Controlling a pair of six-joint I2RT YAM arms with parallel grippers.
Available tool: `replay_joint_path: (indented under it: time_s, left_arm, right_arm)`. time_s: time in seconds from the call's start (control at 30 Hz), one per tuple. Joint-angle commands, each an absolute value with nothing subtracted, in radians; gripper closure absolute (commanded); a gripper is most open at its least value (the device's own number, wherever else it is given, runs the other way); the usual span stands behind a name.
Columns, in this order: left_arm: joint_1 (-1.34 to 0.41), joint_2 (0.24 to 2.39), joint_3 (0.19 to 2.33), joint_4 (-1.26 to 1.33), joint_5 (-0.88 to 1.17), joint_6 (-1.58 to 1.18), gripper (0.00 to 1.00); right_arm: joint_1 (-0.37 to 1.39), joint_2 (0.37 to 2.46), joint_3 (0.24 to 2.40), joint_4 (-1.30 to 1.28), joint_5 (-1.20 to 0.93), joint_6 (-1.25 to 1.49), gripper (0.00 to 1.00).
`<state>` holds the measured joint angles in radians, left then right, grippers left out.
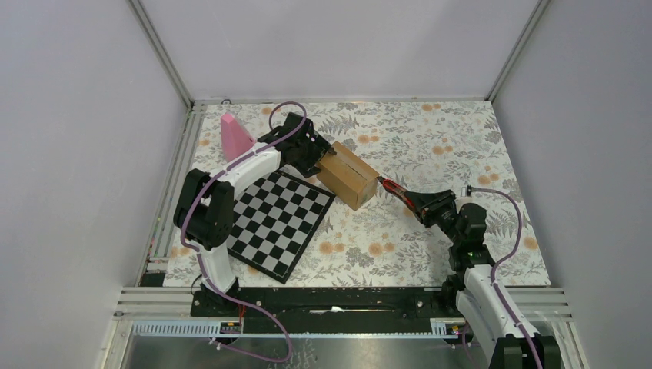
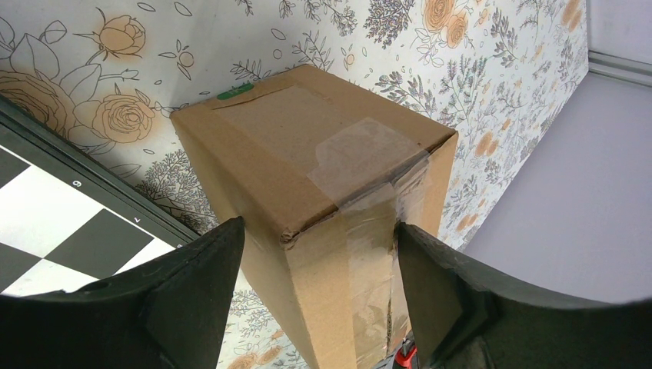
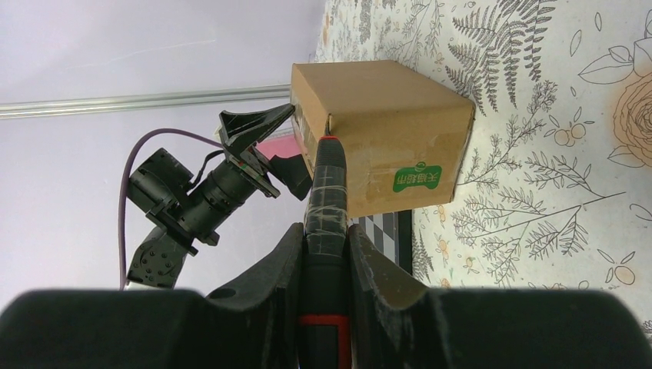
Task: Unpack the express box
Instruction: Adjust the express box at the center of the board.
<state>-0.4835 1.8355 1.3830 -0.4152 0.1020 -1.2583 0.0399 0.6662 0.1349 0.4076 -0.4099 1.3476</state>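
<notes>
**Two claws at the express box: one steadying, one holding a tool**

*Top external view.* The express box (image 1: 347, 175) lies on the flowered surface (image 1: 446, 146), a little left of centre and towards the far side. It is turned at an angle, just right of the far corner of the chessboard (image 1: 281, 223). The left claw (image 1: 317, 161) meets the box's left end. From the right, the right claw (image 1: 415, 201) points a red-and-black tool (image 1: 392, 187) at the opposite end. A pink cone (image 1: 233, 132) stands at the far left, beyond the left arm. Neither claw's finger spacing can be read here.

*Left wrist view.* This view alone shows the grip on the box (image 2: 315, 177). The two fingers (image 2: 192, 292) stand wide apart, one against each side face, clamped on the carton. It also shows clear tape (image 2: 361, 165) running over the top face and down the end. A small green mark (image 2: 234, 92) sits at the far edge of the top. A corner of the chessboard appears at the left.

*Right wrist view.* Only here is the right claw's state plain. Its fingers are drawn close together, clamped on the tool's tape-wrapped handle. The tool's tip touches the box (image 3: 380, 131) at an edge of its end face. A green printed label (image 3: 417, 178) appears on one side face, a detail the other views hide. The left claw is seen beyond, at the box's other end.
</notes>
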Motion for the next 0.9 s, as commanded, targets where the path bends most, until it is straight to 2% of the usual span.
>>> replay_joint_path:
  time_s: [0.0,0.6,0.67,0.87]
  left_arm:
    - [-0.488,1.804,1.382,-0.392,0.124,-1.27,0.26]
    - [-0.503,1.803,1.373,-0.372,0.129,-1.285,0.25]
    - [-0.503,1.8,1.37,-0.367,0.135,-1.274,0.22]
    - [-0.503,1.769,1.361,-0.347,0.165,-1.187,0.02]
  right_arm:
    - [0.038,0.68,0.137,0.496,-0.439,1.362,1.0]
    - [0.046,0.824,0.153,0.577,-0.521,1.368,1.0]
    - [0.048,0.839,0.163,0.562,-0.523,1.355,1.0]
    - [0.047,0.871,0.178,0.535,-0.514,1.327,1.0]
